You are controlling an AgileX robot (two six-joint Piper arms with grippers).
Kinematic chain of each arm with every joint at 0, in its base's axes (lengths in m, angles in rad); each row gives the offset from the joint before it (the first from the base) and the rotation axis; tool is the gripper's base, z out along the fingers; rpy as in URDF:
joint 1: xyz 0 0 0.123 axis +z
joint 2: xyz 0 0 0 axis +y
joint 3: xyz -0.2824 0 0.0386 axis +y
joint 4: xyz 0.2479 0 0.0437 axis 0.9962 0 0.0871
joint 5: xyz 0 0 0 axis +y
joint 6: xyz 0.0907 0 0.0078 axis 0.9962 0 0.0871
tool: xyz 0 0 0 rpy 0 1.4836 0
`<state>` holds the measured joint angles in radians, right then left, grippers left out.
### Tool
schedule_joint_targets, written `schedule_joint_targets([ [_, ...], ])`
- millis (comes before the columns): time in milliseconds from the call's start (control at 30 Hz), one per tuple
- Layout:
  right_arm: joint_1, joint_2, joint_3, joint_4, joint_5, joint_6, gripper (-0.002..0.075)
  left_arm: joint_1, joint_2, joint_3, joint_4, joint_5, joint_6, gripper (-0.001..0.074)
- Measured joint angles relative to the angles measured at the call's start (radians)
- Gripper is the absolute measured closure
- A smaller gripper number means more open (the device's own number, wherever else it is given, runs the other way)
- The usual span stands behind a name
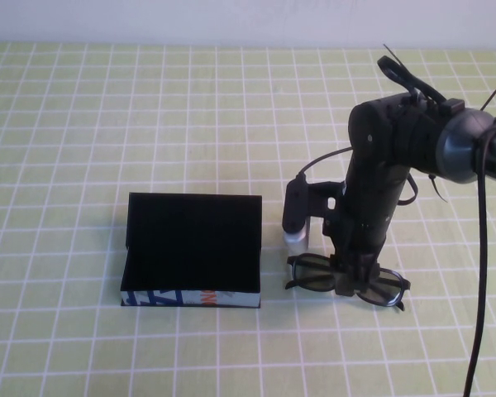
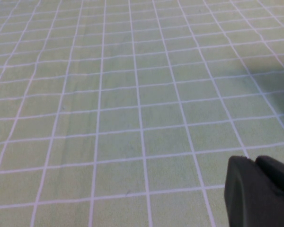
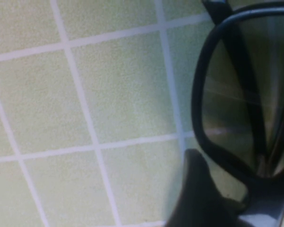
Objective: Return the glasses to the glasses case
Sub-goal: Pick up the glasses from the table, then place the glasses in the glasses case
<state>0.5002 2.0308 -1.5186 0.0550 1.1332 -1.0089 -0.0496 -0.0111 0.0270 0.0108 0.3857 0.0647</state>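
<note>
The black thick-rimmed glasses [image 1: 314, 273] lie on the green checked cloth, just right of the glasses case [image 1: 192, 240]. The case stands open, with its black lid up and its patterned front side [image 1: 190, 298] facing me. My right gripper [image 1: 350, 285] points straight down onto the bridge of the glasses and is partly open. In the right wrist view one dark finger [image 3: 194, 189] touches the frame beside a tinted lens [image 3: 232, 94]. My left gripper [image 2: 255, 163] is out of the high view, hovers over bare cloth and holds nothing.
The green cloth with white grid lines [image 1: 107, 124] covers the whole table. The right arm's wrist camera [image 1: 296, 217] hangs close to the case's right wall. A black cable [image 1: 482, 248] runs down at the right edge.
</note>
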Motion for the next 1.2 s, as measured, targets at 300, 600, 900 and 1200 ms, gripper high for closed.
schedule_joint_targets([
  [300, 0.000, 0.000, 0.000, 0.000, 0.042, 0.000, 0.0454, 0.000, 0.000, 0.000, 0.000, 0.000, 0.000, 0.0737],
  [600, 0.000, -0.002, 0.000, 0.011, 0.049, 0.002, 0.0566, 0.002, 0.000, 0.000, 0.000, 0.000, 0.000, 0.0737],
  [900, 0.000, -0.004, 0.000, 0.010, 0.064, 0.043, 0.0658, 0.002, 0.000, 0.000, 0.000, 0.000, 0.000, 0.0737],
  [1200, 0.127, -0.132, -0.072, -0.045, 0.079, 0.187, 0.0658, 0.002, 0.000, 0.000, 0.000, 0.000, 0.000, 0.0737],
])
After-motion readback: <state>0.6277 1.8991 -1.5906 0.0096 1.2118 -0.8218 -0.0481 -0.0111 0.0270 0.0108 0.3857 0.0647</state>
